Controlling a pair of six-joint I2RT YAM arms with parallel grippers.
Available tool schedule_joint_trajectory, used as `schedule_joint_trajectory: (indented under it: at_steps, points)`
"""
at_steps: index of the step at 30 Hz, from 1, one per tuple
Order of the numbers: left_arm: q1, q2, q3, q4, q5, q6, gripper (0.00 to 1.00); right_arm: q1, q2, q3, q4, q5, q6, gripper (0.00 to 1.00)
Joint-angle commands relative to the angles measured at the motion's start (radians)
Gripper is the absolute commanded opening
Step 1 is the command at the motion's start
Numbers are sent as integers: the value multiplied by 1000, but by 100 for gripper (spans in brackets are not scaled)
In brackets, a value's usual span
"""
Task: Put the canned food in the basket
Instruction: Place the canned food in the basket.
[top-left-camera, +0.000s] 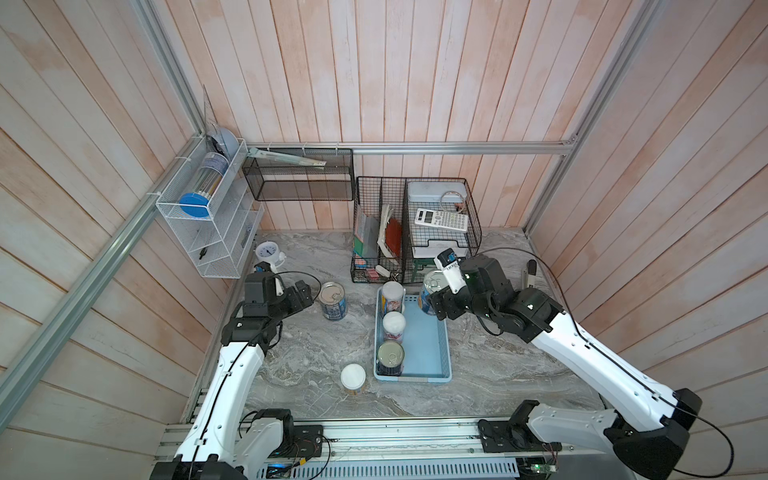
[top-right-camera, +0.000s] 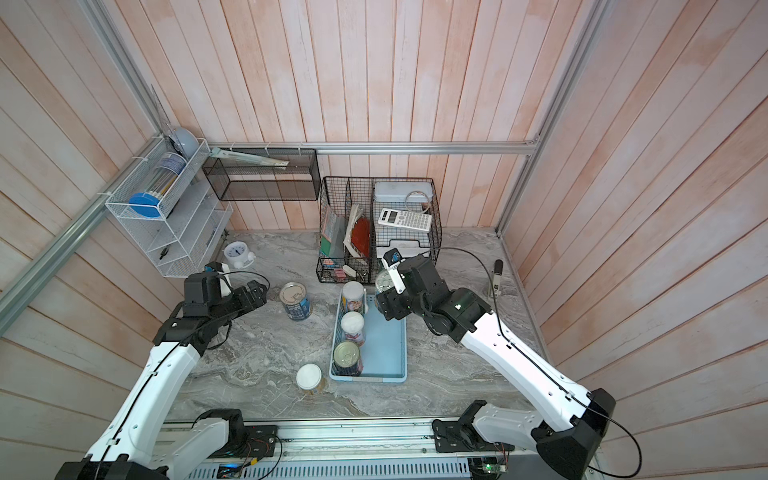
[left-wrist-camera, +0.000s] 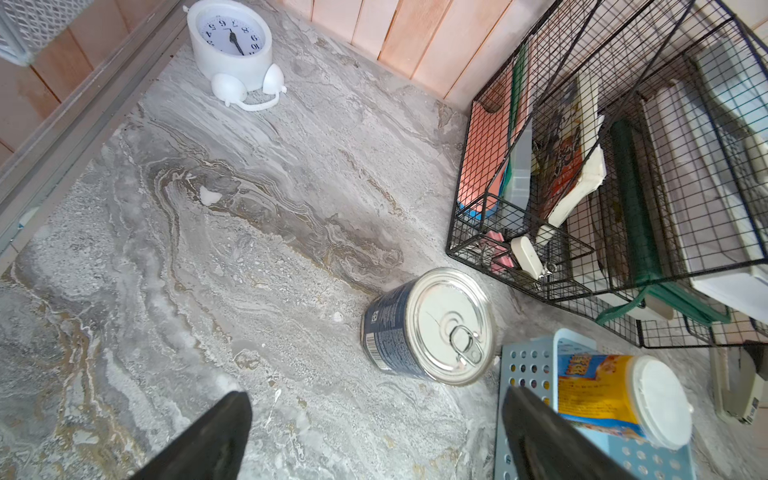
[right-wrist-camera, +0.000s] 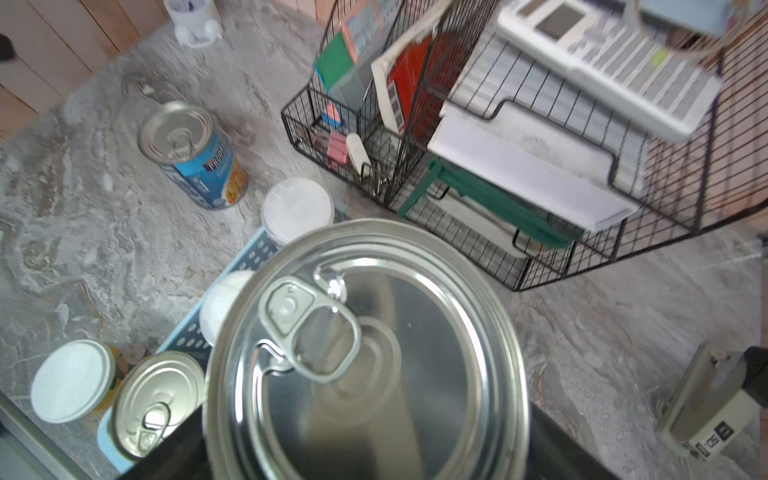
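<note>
Tabletop of grey marble (top-left-camera: 498, 365) carries, nearest, a slim white-lidded can (top-left-camera: 353, 377) just left of the shallow light blue plastic basket (top-left-camera: 428, 353), whose left side holds a silver pull-tab can (top-left-camera: 390, 356) with two white-lidded cans (top-left-camera: 394, 325) (top-left-camera: 392, 295) behind it. Farther back, the right gripper (top-left-camera: 437, 296) clamps a blue-labelled silver-topped can (right-wrist-camera: 365, 353) at the basket's far right corner; the left gripper (top-left-camera: 305, 296), jaws wide and empty, hangs near another silver-topped can (top-left-camera: 333, 299) left of the basket.

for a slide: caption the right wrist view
Right jaws grip a pull-tab can at the blue basket, three cans already inside
</note>
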Motion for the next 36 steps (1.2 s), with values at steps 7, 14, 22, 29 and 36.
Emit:
schedule_joint_trajectory:
  at_steps: [7,14,22,29,36]
  points:
    - [5,-6,-16,11,12,17,100,-82,59,-110,305,-132,33,0]
    - [4,0,-16,11,15,18,100,-116,142,-129,410,-177,3,0]
    - [4,5,-16,10,10,18,100,-132,227,-148,494,-139,-29,0]
    - [4,10,-17,8,8,18,100,-134,288,-151,524,-77,-56,0]
    - [4,20,-18,8,11,19,100,-134,320,-180,593,1,-85,0]
